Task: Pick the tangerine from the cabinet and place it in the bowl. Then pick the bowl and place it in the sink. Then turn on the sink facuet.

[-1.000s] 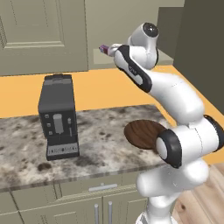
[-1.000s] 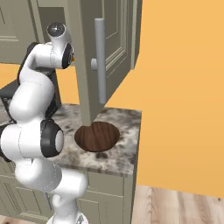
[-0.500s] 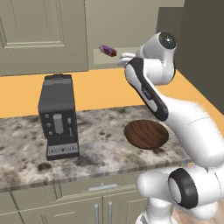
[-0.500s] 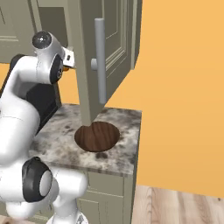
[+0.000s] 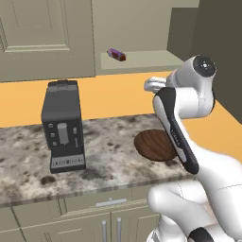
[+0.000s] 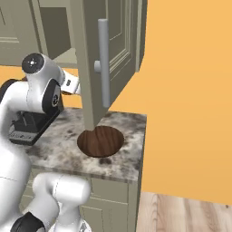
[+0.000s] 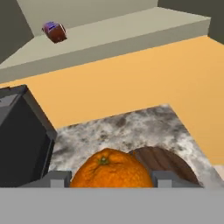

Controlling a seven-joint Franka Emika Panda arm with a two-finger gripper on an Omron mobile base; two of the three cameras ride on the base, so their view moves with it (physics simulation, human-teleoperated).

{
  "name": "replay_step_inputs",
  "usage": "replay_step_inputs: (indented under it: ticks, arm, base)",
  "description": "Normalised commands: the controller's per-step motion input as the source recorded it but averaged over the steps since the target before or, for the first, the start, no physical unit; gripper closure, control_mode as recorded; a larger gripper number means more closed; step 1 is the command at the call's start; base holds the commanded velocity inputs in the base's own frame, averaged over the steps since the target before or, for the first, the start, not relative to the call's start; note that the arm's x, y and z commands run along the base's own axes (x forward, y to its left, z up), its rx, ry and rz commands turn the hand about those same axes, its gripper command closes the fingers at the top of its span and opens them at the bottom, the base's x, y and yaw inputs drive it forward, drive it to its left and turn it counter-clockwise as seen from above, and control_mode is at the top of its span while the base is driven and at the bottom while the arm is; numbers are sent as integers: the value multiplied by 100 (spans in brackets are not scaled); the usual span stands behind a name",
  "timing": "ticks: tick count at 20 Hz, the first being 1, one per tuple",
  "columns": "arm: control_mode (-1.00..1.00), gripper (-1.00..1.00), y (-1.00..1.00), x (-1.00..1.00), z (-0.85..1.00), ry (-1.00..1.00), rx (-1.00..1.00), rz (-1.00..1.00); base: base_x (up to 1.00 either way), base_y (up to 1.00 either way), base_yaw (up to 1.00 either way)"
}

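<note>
The tangerine (image 7: 108, 170), round and bright orange, sits between my gripper's (image 7: 105, 178) two dark fingertips (image 7: 57, 178), which are shut on it. The hand (image 5: 153, 85) hangs in the air below the cabinet's shelf floor (image 5: 142, 60) and above the counter. Below and a little ahead lies the dark brown wooden bowl (image 5: 153, 144) on the speckled counter, also seen from the other side (image 6: 100, 140) and past the fruit (image 7: 170, 159). The cabinet shelf (image 7: 109, 37) is further back.
A purple-and-brown wrapped bar (image 5: 116, 55) lies on the shelf. A black coffee machine (image 5: 63, 125) stands on the counter to the left. The open cabinet door (image 6: 90, 54) with its long bar handle (image 6: 103, 63) is in view from the right.
My hand has drawn back from the shelf and come down and to the right, carrying the tangerine. The bar and the bowl have stayed put.
</note>
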Motion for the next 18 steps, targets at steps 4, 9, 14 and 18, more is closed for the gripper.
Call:
replay_step_inputs:
  ticks: [4, 9, 14, 18]
  arm:
    - [-100, 100, -32, -16, -87, 27, -5, -21]
    - [-100, 100, -34, 0, -91, 27, -4, -13]
    - [-100, 100, -46, 0, -78, 19, 0, -4]
    - [-100, 100, -33, 10, -88, 15, 0, 0]
  base:
    - [0, 0, 0]
    - [0, 0, 0]
    - [0, 0, 0]
    - [0, 0, 0]
